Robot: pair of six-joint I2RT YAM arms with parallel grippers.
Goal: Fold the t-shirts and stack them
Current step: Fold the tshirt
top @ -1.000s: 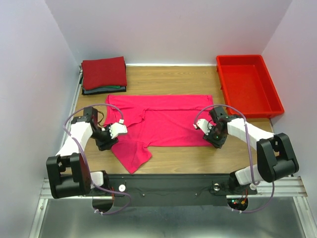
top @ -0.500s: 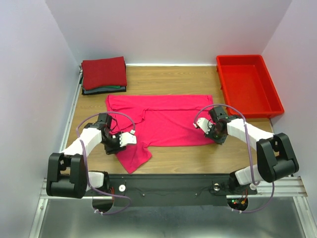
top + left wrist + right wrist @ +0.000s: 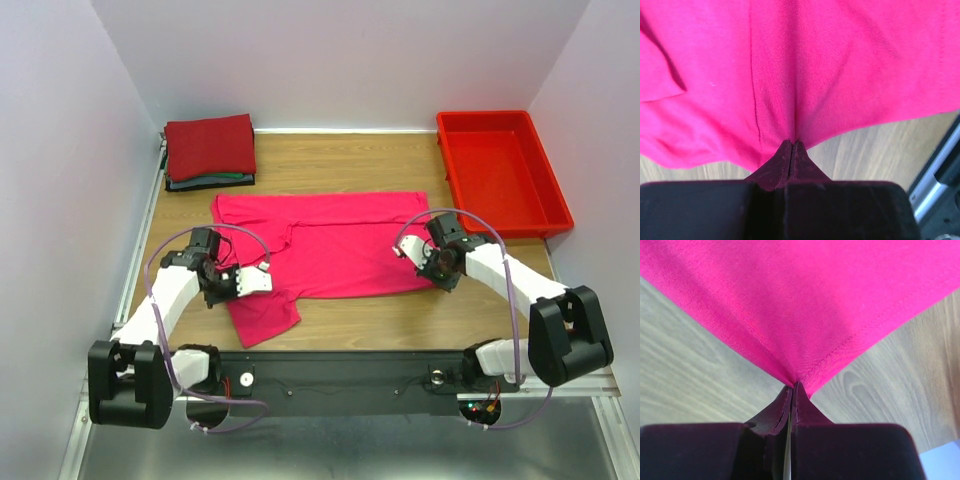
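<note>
A bright pink t-shirt [image 3: 330, 245] lies spread flat across the middle of the wooden table, one flap hanging toward the near edge at the left. My left gripper [image 3: 226, 292] is shut on the shirt's near left edge; in the left wrist view the pink t-shirt [image 3: 805, 65] bunches into the closed left gripper [image 3: 791, 143]. My right gripper [image 3: 437, 280] is shut on the near right corner, and the right wrist view shows the hemmed corner of the pink t-shirt [image 3: 800, 300] pinched in the right gripper [image 3: 793, 385]. Folded t-shirts [image 3: 209, 148], dark red on top, are stacked at the back left.
A red plastic bin [image 3: 548, 190] stands at the back right, its inside bare. Bare wood shows between the pink shirt and the back wall. White walls close in the table on both sides. The arms' mounting rail [image 3: 350, 370] runs along the near edge.
Both grippers have closed on the pink shirt. The left one stayed at the near left edge and the near flap shifted slightly. The right one stayed at the near right corner.
</note>
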